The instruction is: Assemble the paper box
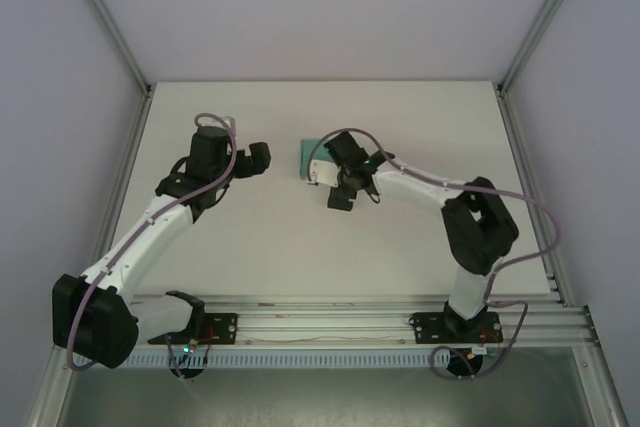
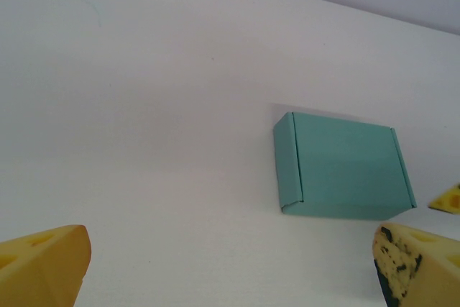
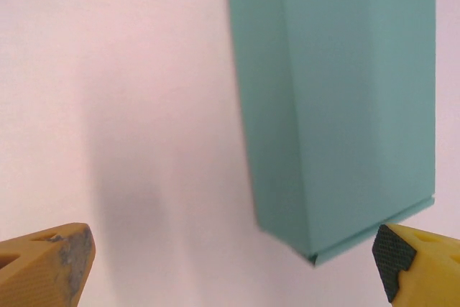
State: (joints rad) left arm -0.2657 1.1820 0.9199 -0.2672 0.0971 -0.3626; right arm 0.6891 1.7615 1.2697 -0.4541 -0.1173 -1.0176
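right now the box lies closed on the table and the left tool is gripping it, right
Not quite. The left tool is open and apart from the box, not gripping it; the left wrist view shows this. The box does lie closed on the table.

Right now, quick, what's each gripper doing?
Left gripper: open, holding nothing.
Right gripper: open, holding nothing; the paper box is not gripped.

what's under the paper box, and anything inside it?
The paper box lies flat on the white table; bare tabletop shows around its edges. Its flaps are closed, so the inside and the patch of table beneath it are hidden.
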